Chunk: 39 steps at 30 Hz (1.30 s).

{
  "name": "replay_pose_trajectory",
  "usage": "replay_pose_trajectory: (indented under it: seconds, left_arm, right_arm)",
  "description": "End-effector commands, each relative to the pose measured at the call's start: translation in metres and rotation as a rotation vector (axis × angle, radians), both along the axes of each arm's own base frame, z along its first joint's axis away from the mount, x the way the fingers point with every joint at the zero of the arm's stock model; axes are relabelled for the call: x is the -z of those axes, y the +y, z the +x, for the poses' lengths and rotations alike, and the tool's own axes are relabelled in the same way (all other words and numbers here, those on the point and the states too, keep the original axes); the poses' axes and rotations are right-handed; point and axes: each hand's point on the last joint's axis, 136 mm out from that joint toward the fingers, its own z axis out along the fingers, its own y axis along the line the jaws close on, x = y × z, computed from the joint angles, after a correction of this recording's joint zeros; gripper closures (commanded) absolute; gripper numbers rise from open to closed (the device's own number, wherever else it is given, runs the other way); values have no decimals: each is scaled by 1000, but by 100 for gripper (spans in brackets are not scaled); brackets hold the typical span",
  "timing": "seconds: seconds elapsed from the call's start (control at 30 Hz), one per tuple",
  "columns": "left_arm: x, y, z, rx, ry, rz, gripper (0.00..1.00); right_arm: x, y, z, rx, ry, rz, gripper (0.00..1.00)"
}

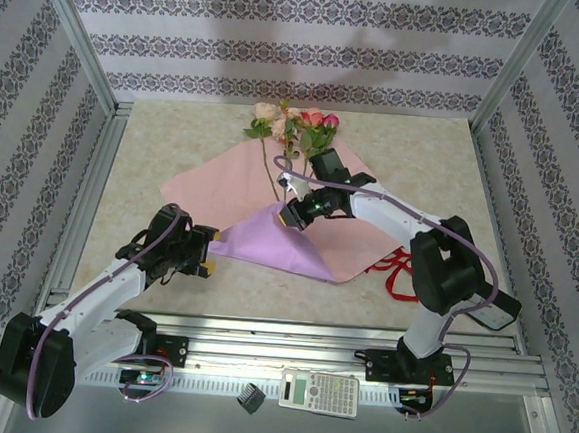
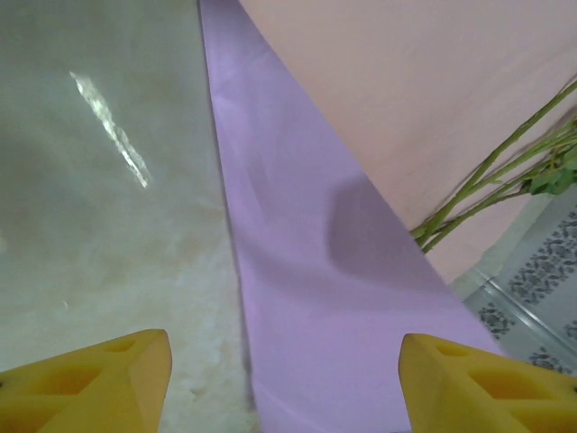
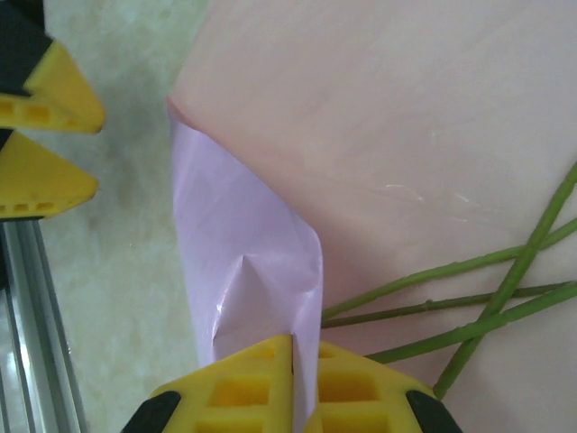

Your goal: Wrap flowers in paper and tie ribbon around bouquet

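My R pincer (image 1: 291, 217) is shut, pinching the raised corner of a lilac flap (image 1: 267, 247) folded over from the paper (image 1: 217, 186). My L pincer (image 1: 206, 253) is open w/ the flap's near-left edge between its fingers; can't tell if touching. Paper lies on the table (image 1: 154, 156), pink side up. Flowers (image 1: 292, 126): blooms past the sheet's far corner, stems (image 3: 451, 271) running back over the pink, ends under the flap by my R fingers. Ribbon (image 1: 397, 275) lies loose beside the paper's right corner, near my R arm.
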Motion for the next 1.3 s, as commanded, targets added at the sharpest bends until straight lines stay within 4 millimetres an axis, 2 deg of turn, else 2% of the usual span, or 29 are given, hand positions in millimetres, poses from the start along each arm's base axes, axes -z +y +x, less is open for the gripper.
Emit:
replay_pose_trajectory:
  seconds: [0.0, 0.2, 0.4, 0.63, 0.87, 1.07, 1.27]
  left_arm:
    - [5, -3, 9, 147, -103, 76, 34]
    - [20, -4, 17, 283, -151, 165, 36]
    - [10, -1, 35, 284, -252, 214, 34]
    - [19, -4, 46, 258, -293, 192, 36]
    - [21, -12, 69, 220, -348, 144, 47]
    - [29, -11, 64, 203, -333, 134, 56]
    - [28, -10, 62, 205, -324, 141, 68]
  right_arm:
    - [3, 0, 13, 0, 30, -20, 100]
    - [20, -4, 32, 43, 97, -46, 100]
    - [27, -12, 47, 98, 144, -28, 100]
    - [35, -20, 58, 138, 207, 2, 100]
    - [40, -19, 59, 141, 234, 16, 100]
    - [44, -14, 58, 139, 255, 20, 100]
    - [47, -10, 58, 140, 267, 19, 100]
